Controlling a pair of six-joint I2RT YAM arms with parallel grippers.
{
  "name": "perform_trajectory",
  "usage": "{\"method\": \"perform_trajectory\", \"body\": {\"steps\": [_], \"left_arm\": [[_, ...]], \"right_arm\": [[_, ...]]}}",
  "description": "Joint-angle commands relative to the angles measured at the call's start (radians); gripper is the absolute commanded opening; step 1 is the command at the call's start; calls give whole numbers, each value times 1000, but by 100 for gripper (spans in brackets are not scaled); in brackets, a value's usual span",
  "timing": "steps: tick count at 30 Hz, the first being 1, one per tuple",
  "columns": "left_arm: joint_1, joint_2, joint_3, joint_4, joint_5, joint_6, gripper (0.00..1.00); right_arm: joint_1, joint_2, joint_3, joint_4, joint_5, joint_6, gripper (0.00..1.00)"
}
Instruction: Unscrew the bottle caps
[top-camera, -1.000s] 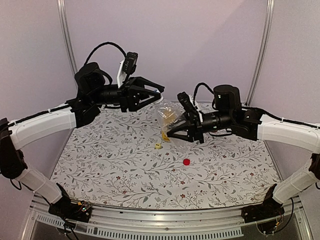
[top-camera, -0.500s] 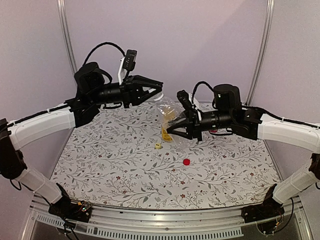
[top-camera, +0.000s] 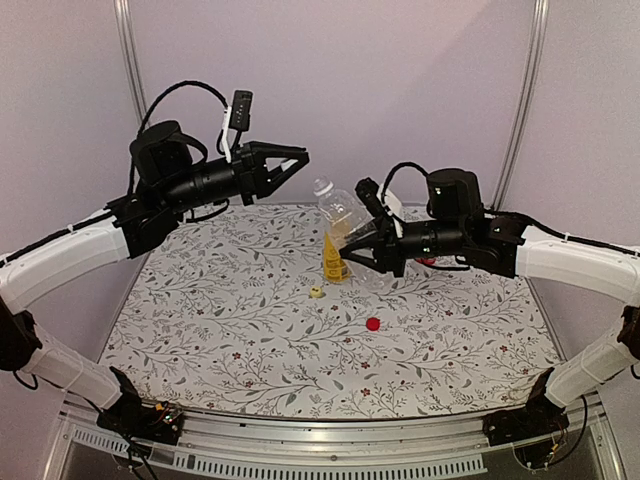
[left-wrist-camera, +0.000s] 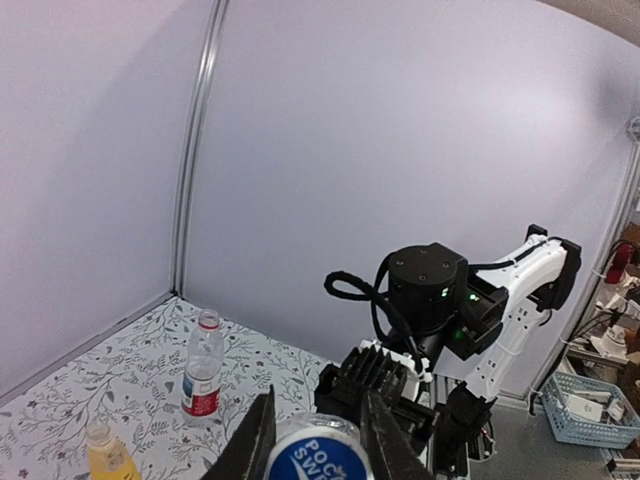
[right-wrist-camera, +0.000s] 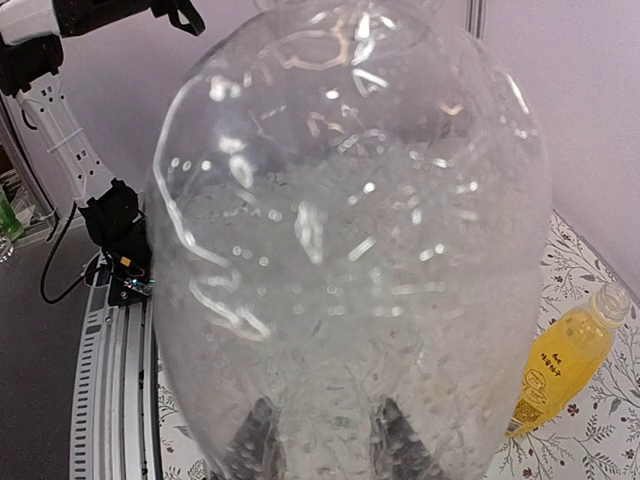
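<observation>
2 grippers, both closed on sth. L gripper (top-camera: 293, 159) is raised high over middle of table, jaws pressed onto blue cap (left-wrist-camera: 318, 458). Cap's white-lettered top faces the wrist cam and it's well apart from any bottle. Held clear like that, I judge it's fully unscrewed and just needs putting down.

R gripper (top-camera: 354, 246) clamps clear bottle (top-camera: 338, 208) round its lower body. Bottle is off the table, tilted, neck up and toward L gripper. Reads as a vise hold: R fixes the body and presents the neck so L can twist. Neck is bare, no cap. In R wrist view the bottle fills the frame, fingers (right-wrist-camera: 255, 440) dark through the plastic at the bottom.

Yellow bottle (top-camera: 334, 262) stands upright on table just beside the held one, mouth open. Yellow cap (top-camera: 316, 293) lies near its base. Red cap (top-camera: 372, 323) lies nearer the front, apart from both. Red-label bottle (left-wrist-camera: 203, 372) stands upright at the far side by R arm. Looks uncapped, but too small to be sure.

Est: all 3 caps off, task near done. Caps lie loose on table, so blue one prob. goes there too.
</observation>
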Motion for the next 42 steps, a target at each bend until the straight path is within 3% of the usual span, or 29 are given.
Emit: {"method": "perform_trajectory", "body": {"steps": [1,13,22,31,42], "left_arm": [[7,-52,-67,-89,-203,71,21],[-1,-81,-443,90,-397,126,25],[-61,71,-655,345,-450,148,26],[-137,341,-628,438,-486,194,26],[-149,508,-514,333,-519,212,26]], "right_arm": [[-23,-23,2,-6,29,10,24],[-61,-57,-6,-1,58,31,24],[-94,-35,-10,20,108,97,24],[-95,-45,-21,15,112,101,25],[-96,-67,-53,13,119,106,25]]}}
